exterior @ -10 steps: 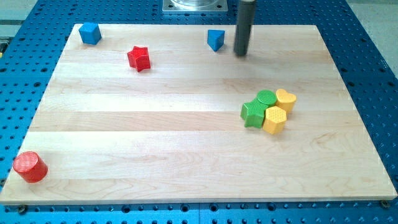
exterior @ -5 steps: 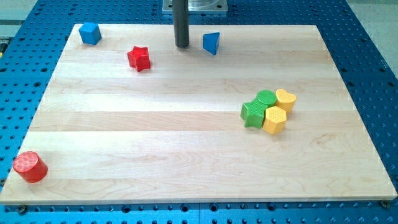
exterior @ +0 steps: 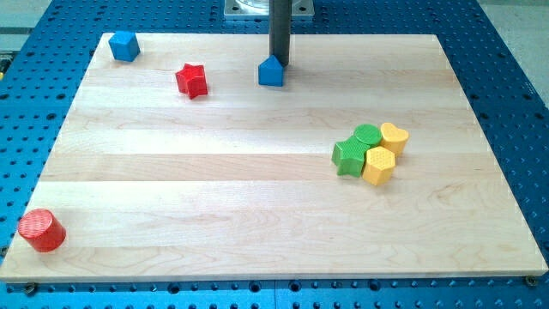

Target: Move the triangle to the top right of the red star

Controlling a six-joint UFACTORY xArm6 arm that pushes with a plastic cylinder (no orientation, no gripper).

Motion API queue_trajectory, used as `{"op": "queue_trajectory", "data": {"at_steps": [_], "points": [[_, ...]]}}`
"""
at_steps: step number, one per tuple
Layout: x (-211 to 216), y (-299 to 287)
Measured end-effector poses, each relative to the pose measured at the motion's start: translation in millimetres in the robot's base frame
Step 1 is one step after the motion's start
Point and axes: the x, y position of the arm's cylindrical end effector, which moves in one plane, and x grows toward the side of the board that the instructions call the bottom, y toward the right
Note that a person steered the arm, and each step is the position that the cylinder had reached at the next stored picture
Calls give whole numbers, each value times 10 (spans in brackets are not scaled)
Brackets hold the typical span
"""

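Note:
The blue triangle (exterior: 271, 72) lies near the view's top middle of the wooden board (exterior: 257, 172). The red star (exterior: 192, 81) lies to its left, about a hand's width away. My tip (exterior: 280, 63) is at the triangle's upper right edge, touching or almost touching it. The rod rises straight out of the view's top.
A blue block (exterior: 124, 45) sits at the board's top left corner. A red cylinder (exterior: 41, 230) stands at the bottom left. At the right, a green star (exterior: 348, 158), green cylinder (exterior: 368, 135), yellow heart (exterior: 394, 136) and yellow hexagon (exterior: 378, 166) cluster together.
The rod went from the triangle's right to its left, then back to its upper right. The triangle slid left and slightly down, and turned, ending nearer the red star.

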Motion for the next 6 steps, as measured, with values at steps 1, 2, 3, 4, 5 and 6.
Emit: {"op": "queue_trajectory", "data": {"at_steps": [1, 2, 3, 4, 5, 6], "points": [[93, 163], [350, 225], [410, -331], [410, -760], [444, -881], [72, -810]]}}
